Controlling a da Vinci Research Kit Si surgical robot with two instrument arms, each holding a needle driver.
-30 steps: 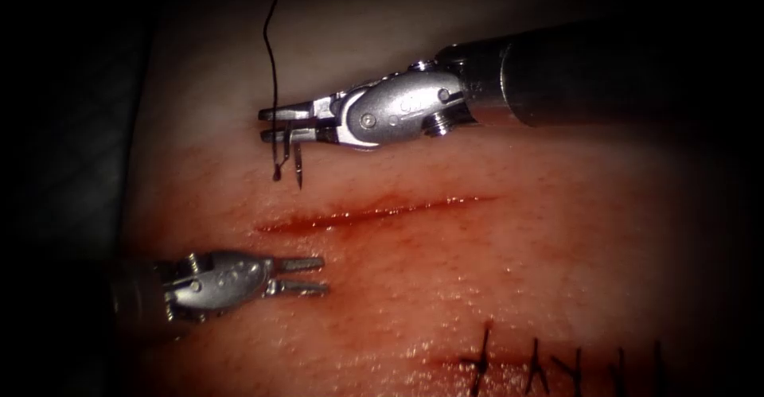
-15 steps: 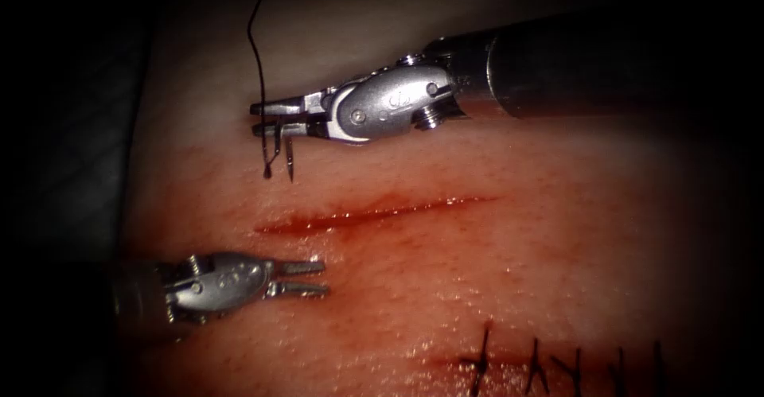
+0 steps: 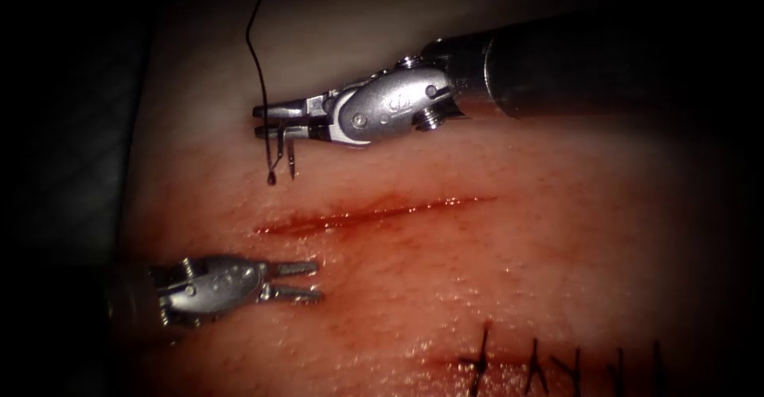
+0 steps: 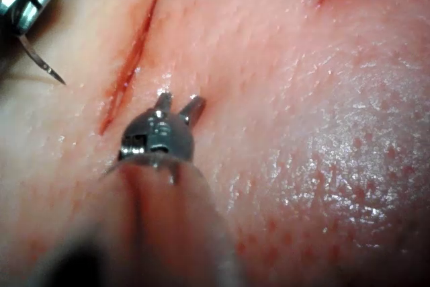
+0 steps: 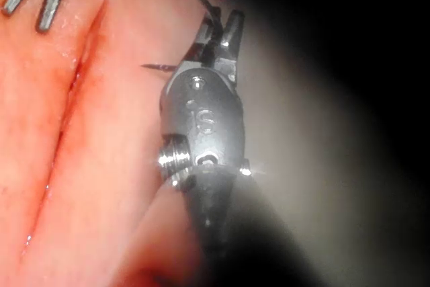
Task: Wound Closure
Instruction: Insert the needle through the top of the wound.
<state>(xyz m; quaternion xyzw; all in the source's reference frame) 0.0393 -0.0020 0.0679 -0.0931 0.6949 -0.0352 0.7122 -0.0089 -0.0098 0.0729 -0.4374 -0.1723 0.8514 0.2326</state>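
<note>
Parted jaws on the left tool (image 3: 298, 281) hold nothing: the two blades stand a little apart, like a narrow fork, hovering just over the tissue (image 3: 517, 270) on the near side of the cut (image 3: 374, 212), close to its left end. From the left wrist camera the same tool (image 4: 178, 107) shows its two short tips spread, with bare tissue (image 4: 302, 132) between and around them and the cut (image 4: 131, 58) running just beyond.

Farther back, across the cut, the right tool (image 3: 274, 121) has its jaws closed on the needle (image 3: 291, 158). The grip sits on the needle's body, seemingly toward the thread end, though exactly where along the curve is hard to tell. The needle hangs down from the jaws, its point clear of the tissue and not in it, over the far side of the cut near the left end. In the right wrist camera the right tool (image 5: 218, 31) clamps the needle (image 5: 161, 66), whose thin point sticks out sideways toward the cut (image 5: 74, 85). The left wrist camera shows the needle (image 4: 40, 62) as a dark curved sliver ending in a sharp tip above the tissue.

Thread (image 3: 256, 55) rises from the jaws in a dark line toward the far edge of the tissue. Red fluid (image 3: 318, 222) lines the open cut. Dark stitches (image 3: 549, 361) close a second cut at the near right edge.
</note>
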